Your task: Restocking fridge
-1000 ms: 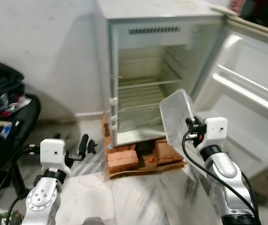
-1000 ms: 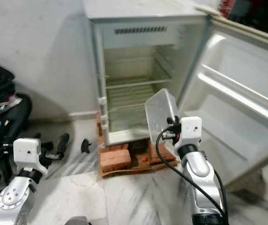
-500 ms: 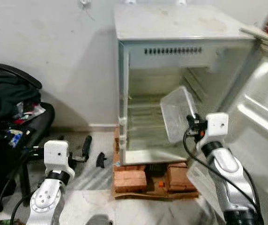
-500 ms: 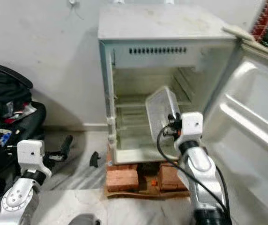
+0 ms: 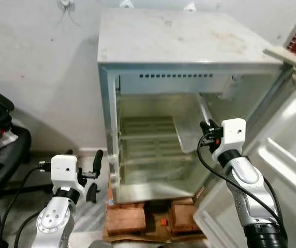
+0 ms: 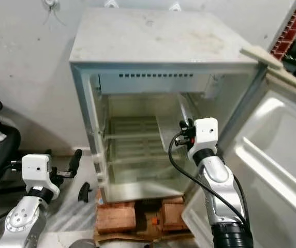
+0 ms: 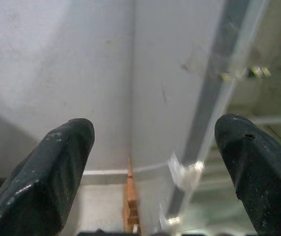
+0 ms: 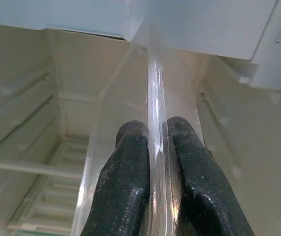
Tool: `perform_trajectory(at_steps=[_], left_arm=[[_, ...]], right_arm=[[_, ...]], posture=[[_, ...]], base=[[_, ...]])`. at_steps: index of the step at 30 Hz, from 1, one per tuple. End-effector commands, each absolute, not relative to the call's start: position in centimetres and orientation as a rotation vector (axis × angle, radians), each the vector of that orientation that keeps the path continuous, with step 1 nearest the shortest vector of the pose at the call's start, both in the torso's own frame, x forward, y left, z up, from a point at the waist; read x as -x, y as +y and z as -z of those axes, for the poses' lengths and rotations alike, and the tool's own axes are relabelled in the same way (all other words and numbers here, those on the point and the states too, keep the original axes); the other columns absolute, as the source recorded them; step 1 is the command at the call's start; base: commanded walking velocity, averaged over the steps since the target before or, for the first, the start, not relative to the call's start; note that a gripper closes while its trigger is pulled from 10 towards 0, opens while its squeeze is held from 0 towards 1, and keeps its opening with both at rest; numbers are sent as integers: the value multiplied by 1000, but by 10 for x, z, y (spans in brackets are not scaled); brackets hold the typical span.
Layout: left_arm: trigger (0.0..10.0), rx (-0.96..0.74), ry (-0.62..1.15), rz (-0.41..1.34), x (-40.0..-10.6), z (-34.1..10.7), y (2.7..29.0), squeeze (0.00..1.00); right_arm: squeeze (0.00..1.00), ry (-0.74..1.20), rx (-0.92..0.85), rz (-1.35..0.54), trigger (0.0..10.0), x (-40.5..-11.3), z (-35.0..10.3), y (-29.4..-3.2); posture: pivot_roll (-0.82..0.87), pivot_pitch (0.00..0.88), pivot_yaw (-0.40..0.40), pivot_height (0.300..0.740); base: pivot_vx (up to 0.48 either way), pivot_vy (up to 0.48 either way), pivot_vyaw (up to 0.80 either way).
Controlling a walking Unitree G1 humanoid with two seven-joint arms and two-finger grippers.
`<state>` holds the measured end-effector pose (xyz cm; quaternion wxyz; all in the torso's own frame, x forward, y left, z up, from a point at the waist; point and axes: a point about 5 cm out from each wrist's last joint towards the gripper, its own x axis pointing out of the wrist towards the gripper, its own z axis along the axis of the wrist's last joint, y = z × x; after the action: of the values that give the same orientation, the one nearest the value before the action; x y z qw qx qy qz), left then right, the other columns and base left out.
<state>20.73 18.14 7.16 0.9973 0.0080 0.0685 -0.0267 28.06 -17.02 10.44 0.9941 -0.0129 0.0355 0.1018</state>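
Under the fridge (image 5: 189,62), bricks (image 5: 124,219) on a board are lifting it off the floor, and its door (image 5: 282,170) is standing wide open on the right. The right gripper (image 8: 153,162) is reaching into the cabinet at the upper shelf level, its fingers clamping the rim of a clear tray (image 5: 189,132). The left gripper (image 5: 93,165) is waiting low beside the fridge, fingers wide apart, holding nothing.

The right arm reaches forward and up, its tool (image 8: 155,162) pinched closed on a thin edge. The left tool (image 7: 150,162) sits low, fingers spread wide.
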Motion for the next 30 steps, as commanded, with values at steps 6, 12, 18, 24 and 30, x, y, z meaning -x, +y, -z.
perform_trajectory(at_steps=[6, 12, 18, 24, 30], left_arm=[[10000, -36, 129, 24, -207, -75, 187, 0], [10000, -46, 135, 11, -206, -75, 188, 0], [10000, -51, 144, 3, -204, -73, 190, 0], [10000, -52, 150, 1, -203, -73, 190, 0], [10000, -54, 154, 8, -203, -71, 187, 0]], right_arm=[[0, 85, 11, -265, 10000, -282, -104, -158], [0, 107, 3, -304, 10000, -281, -101, -153], [0, 140, -11, -339, 10000, -279, -95, -149], [0, 212, -39, -427, 10000, -270, -87, -146], [0, 252, -44, -456, 10000, -268, -81, -145]], posture=[[174, 0, -90, 740], [180, 0, -93, 740], [187, 0, -96, 740], [186, 0, -97, 740], [182, 0, -99, 740]], base=[[0, 0, 0], [0, 0, 0], [0, 0, 0], [0, 0, 0], [0, 0, 0]])
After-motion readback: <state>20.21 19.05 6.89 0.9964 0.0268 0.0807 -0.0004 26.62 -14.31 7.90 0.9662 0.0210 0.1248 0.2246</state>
